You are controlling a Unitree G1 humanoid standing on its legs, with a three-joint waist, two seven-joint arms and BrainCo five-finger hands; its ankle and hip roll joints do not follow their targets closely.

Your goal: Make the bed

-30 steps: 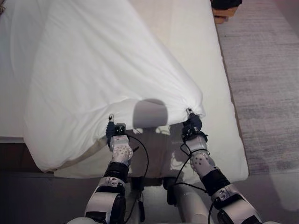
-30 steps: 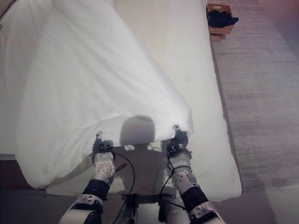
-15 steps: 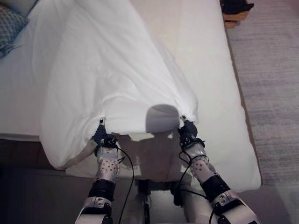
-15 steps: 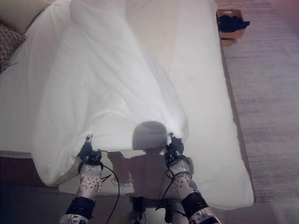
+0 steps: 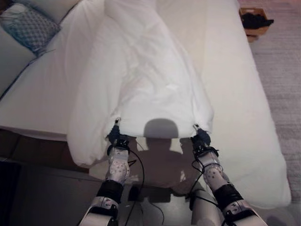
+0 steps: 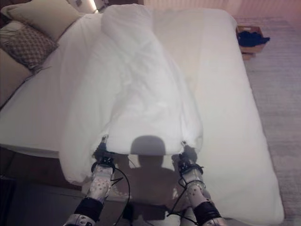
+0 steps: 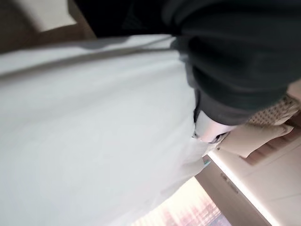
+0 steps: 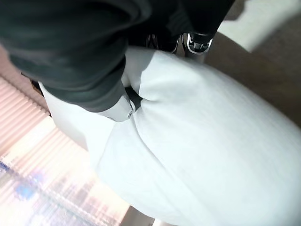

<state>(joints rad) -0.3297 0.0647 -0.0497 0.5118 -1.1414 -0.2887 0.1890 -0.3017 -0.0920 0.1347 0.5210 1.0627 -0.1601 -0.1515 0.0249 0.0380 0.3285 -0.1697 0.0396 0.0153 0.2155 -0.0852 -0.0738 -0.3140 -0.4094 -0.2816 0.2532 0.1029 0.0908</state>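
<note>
A white duvet (image 5: 150, 80) lies bunched in a long strip across the middle of the bed (image 5: 244, 108). Its near edge hangs lifted over the near side of the bed. My left hand (image 5: 115, 137) grips the near edge's left corner, and my right hand (image 5: 201, 139) grips its right corner. In the left wrist view the dark cover and a silver finger (image 7: 209, 129) press into the white cloth (image 7: 94, 132). In the right wrist view the fingers (image 8: 126, 101) are curled into a fold of the duvet (image 8: 197, 136).
A patterned cushion (image 5: 30, 27) and a beige pillow (image 6: 44, 16) lie at the bed's head on the left. A wooden box (image 5: 255, 21) holding something dark stands on the grey carpet (image 5: 287, 80) to the right. The duvet's left side droops past the mattress edge (image 5: 84, 150).
The camera has moved, so the bed's head and the pillows now show. The duvet, billowing before, has sunk and lies narrower and flatter. Both hands keep hold of its near edge.
</note>
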